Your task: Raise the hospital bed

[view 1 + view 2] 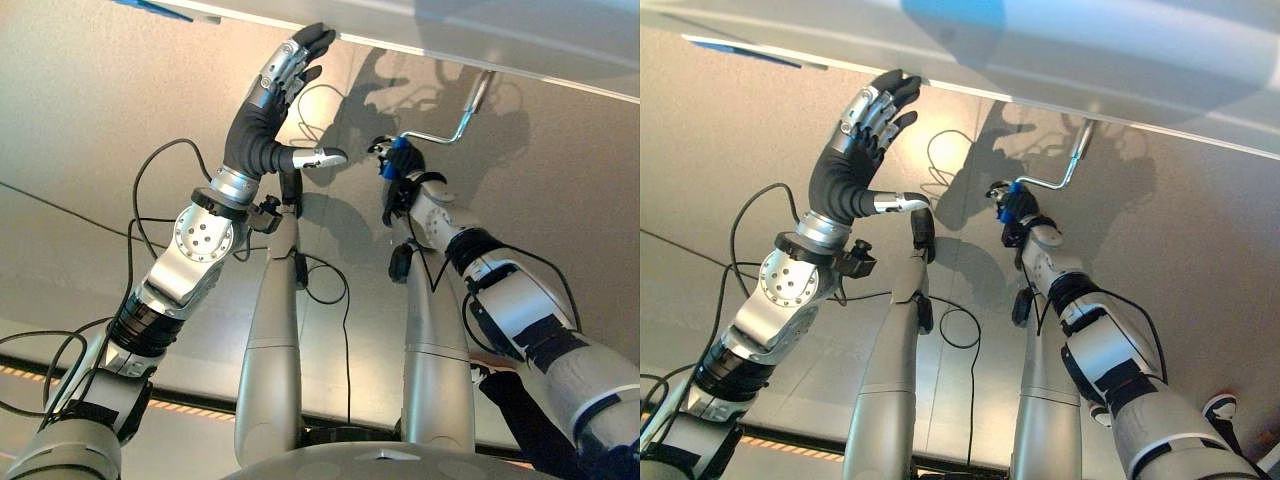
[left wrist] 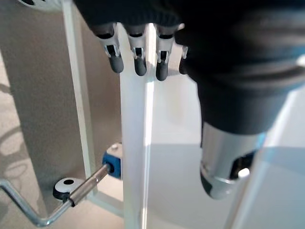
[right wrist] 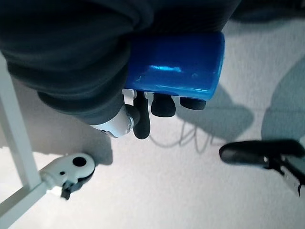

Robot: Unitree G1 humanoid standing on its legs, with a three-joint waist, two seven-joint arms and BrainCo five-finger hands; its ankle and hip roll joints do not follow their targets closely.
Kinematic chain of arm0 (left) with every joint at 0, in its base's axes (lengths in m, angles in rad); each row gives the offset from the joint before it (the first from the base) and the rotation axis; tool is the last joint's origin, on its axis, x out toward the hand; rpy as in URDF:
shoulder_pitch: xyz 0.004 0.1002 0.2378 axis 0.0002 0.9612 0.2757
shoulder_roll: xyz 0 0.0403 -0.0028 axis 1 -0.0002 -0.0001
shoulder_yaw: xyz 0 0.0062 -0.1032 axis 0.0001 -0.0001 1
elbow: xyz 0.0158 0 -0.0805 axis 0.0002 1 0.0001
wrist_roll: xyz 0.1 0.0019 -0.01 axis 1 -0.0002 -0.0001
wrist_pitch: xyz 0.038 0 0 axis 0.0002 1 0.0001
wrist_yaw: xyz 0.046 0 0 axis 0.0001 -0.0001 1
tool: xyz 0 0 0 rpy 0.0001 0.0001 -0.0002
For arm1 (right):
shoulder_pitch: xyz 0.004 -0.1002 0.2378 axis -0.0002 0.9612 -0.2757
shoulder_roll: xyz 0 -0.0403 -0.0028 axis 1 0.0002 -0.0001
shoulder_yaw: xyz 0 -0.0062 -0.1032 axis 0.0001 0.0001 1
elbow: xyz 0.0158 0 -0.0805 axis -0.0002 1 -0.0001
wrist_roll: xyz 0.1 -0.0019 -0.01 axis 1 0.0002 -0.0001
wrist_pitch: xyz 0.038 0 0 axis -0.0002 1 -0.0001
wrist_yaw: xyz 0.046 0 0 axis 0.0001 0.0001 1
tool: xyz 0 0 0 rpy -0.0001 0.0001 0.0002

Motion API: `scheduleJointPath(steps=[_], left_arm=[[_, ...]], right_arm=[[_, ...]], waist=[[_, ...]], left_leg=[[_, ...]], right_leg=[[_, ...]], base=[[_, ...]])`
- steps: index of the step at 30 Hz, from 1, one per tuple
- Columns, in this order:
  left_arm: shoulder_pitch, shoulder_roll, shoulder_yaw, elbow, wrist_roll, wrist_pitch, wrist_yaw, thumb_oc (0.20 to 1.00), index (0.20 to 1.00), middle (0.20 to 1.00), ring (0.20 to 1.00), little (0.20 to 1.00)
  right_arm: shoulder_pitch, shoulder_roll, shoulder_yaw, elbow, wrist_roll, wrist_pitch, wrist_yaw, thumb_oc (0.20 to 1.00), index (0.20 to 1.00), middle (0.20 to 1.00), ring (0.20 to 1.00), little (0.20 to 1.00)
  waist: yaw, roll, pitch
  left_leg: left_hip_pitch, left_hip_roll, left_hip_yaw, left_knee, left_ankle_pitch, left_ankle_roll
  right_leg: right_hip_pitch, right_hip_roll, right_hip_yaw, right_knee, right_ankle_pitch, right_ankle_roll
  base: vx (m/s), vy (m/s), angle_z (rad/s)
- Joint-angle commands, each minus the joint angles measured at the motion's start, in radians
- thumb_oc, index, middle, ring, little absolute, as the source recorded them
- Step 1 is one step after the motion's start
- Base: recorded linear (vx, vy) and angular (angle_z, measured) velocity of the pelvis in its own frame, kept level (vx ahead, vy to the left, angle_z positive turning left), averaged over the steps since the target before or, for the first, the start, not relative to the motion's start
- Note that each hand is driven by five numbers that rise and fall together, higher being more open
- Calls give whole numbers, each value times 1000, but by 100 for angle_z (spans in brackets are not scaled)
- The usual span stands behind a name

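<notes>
While left hand (image 1: 285, 70) hovers open-fingered near bed edge (image 1: 420, 45) | right hand (image 1: 400, 180) grips blue crank handle (image 3: 176, 62).

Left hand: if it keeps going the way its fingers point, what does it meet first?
The left hand would meet the bed frame edge first; its fingertips look close to it, though depth is unclear.

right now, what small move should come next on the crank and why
Probably start turning the crank. The right hand is curled round its blue handle, so the grip looks set. The left hand is held in the air with straight fingers near the edge of the bed frame, not bracing on it. Which way raises the bed cannot be told from here, so turn slowly.
</notes>
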Motion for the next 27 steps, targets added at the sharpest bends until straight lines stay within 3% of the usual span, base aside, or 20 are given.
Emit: scheduleJointPath(steps=[1,10,15,22,27], left_arm=[[2,-31,-8,-160,-6,-77,-8,1000,1000,1000,1000,1000],[-3,-33,-34,-172,-11,-79,-7,1000,1000,1000,1000,1000],[-6,-25,-45,-173,-15,-75,-10,1000,1000,1000,1000,1000],[3,7,-38,-170,0,-76,-12,1000,1000,1000,1000,1000],[28,38,-5,-171,16,-79,-14,1000,1000,1000,1000,1000]], right_arm=[[-100,-71,10,45,-65,-21,-10,200,200,200,200,200],[-139,-196,-34,178,-111,-6,-33,200,200,200,200,200],[-107,-273,-87,236,-102,1,-56,200,200,200,200,200],[31,-348,-228,203,36,-46,-93,200,200,200,200,200],[184,-360,-309,96,93,-99,-98,200,200,200,200,200]], waist=[[-5,114,-24],[15,152,-24],[13,157,-24],[-21,142,-24],[-60,107,-24]], left_leg=[[-54,-40,31,144,-112,44],[-112,-50,36,176,-123,49],[-112,-52,43,186,-132,53],[-81,-50,62,176,-136,54],[-45,-40,74,151,-133,53]], right_leg=[[4,-23,45,-92,99,139],[-58,-29,57,-47,83,138],[-63,-28,64,-45,81,138],[-45,-18,81,-61,85,140],[-18,-4,89,-92,95,143]], base=[[26,40,15],[22,25,7],[0,0,0],[0,0,0],[0,-11,-1]])
